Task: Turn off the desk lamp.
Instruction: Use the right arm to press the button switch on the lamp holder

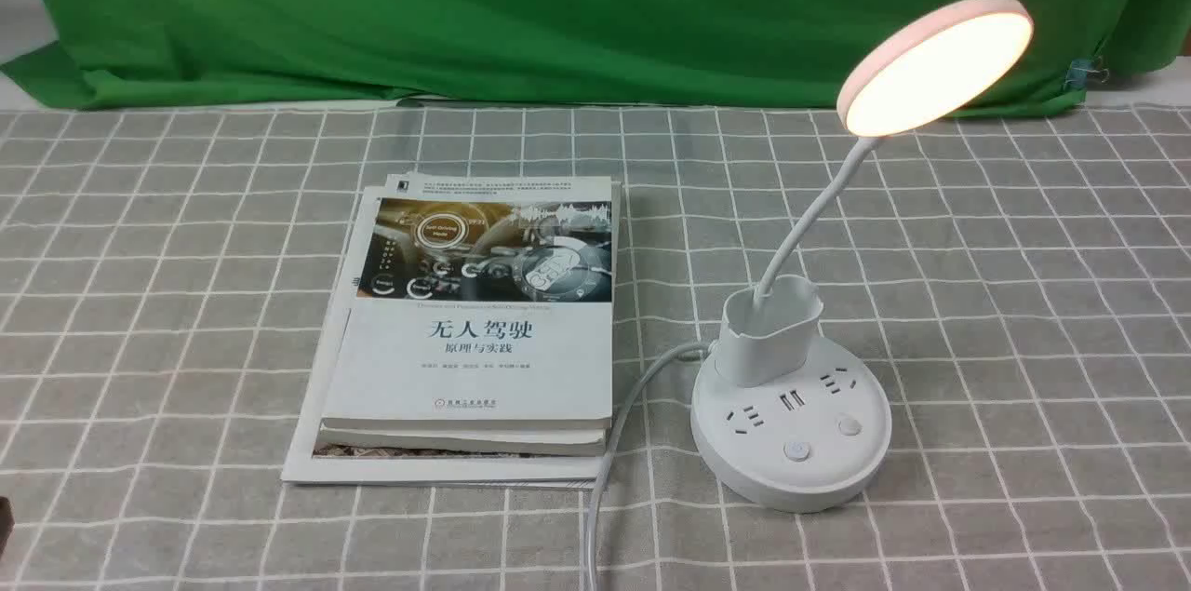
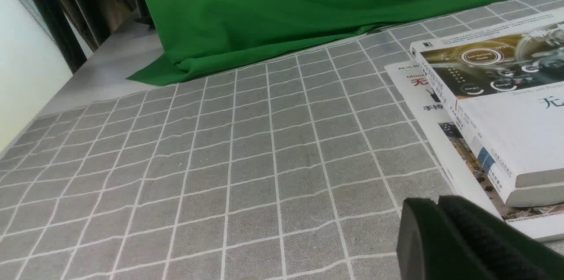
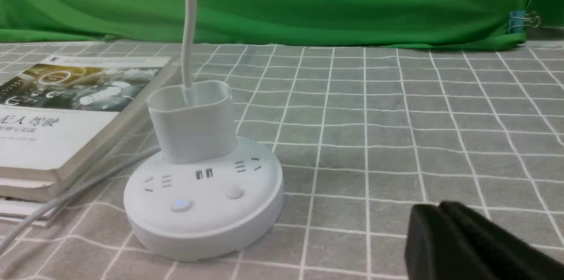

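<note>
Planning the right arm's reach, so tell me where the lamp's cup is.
In the front view, the cup stands right of the books, on the back of the lamp's base, around the neck's foot.

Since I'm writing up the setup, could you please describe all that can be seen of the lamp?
The lit white lamp stands upright on the checked cloth, right of the books. Its tilted disc head tops a bent neck rising from an open cup. The round, plastic-looking base has sockets, two USB ports and two buttons; a grey cord runs from its back.
</note>
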Robot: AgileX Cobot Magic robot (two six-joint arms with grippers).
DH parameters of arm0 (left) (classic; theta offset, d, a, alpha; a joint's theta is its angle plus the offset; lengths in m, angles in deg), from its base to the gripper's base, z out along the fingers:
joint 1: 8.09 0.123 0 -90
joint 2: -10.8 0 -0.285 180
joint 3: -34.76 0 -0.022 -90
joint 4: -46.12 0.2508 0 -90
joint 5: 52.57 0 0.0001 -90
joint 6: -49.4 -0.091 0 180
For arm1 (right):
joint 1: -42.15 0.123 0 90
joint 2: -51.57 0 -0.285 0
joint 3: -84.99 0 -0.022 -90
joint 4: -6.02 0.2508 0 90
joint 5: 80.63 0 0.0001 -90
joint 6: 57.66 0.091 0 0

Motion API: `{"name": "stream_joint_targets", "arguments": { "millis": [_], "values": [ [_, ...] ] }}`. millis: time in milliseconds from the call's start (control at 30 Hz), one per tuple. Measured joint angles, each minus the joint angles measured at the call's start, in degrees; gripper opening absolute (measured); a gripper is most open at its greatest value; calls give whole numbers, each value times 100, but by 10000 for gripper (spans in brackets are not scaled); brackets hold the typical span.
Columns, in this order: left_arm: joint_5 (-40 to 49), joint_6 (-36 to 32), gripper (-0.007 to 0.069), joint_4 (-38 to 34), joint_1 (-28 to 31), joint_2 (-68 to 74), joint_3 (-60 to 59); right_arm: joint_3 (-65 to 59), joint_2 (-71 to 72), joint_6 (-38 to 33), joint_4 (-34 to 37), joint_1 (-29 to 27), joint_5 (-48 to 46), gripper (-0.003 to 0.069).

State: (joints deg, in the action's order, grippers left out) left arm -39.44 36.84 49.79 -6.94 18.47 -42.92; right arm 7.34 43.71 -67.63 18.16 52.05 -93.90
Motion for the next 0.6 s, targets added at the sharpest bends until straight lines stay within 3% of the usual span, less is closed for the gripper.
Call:
{"name": "stream_joint_targets", "arguments": {
  "millis": [600],
  "values": [
    [0,2,19,0,0,0,0,0,0,0,0,0,441,52]
  ]
}}
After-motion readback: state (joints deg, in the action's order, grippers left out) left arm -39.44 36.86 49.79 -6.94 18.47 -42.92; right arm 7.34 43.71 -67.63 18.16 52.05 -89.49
